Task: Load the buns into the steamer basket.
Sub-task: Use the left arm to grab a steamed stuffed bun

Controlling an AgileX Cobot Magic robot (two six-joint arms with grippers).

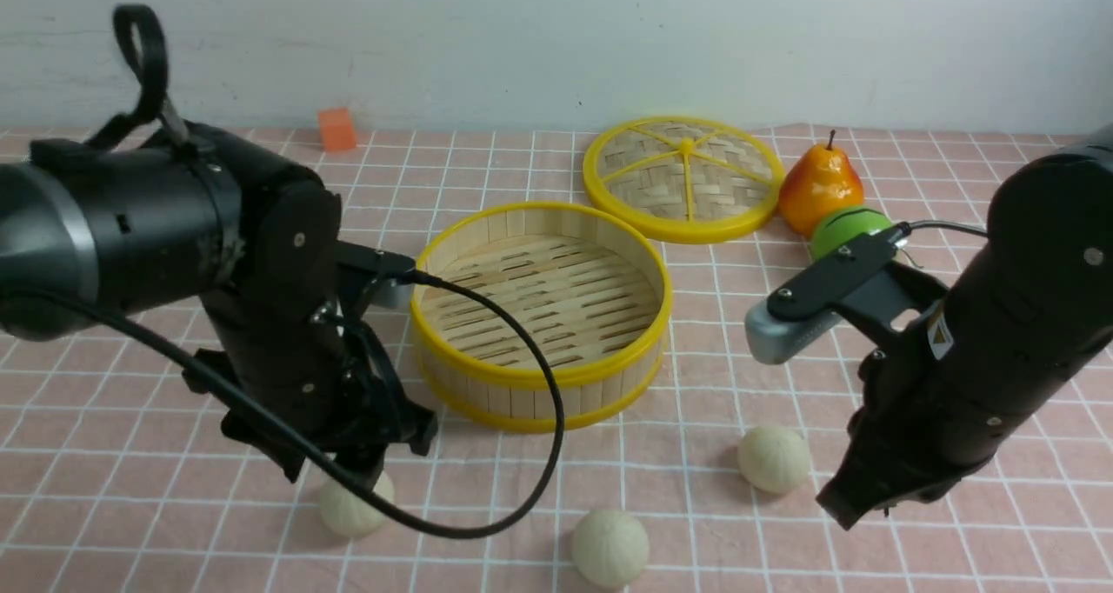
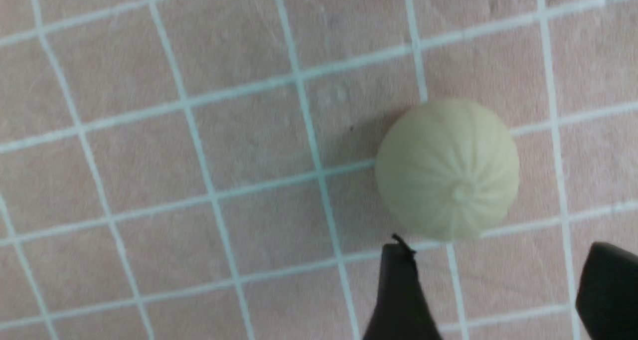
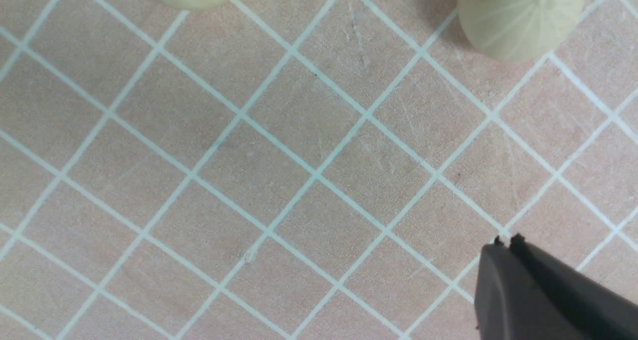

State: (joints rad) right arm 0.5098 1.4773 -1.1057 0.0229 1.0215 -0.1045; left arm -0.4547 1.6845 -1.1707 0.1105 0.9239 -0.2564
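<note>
Hovering just short of the left bun [image 2: 446, 168], the left gripper [image 2: 498, 253] had fingers spread wide, gripping nothing. Right gripper [image 3: 506, 240] fingers were pressed together, empty. Middle bun [image 1: 609, 547] and right bun [image 1: 774, 459] also lay on the cloth [image 1: 696, 419], outside the steamer basket [image 1: 539, 377].

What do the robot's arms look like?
Both the left arm and right arm are chunky, shiny black tubes. A black cable loops off the left one, which has a silver band. The right carries a grey block and a small pale sticker.
</note>
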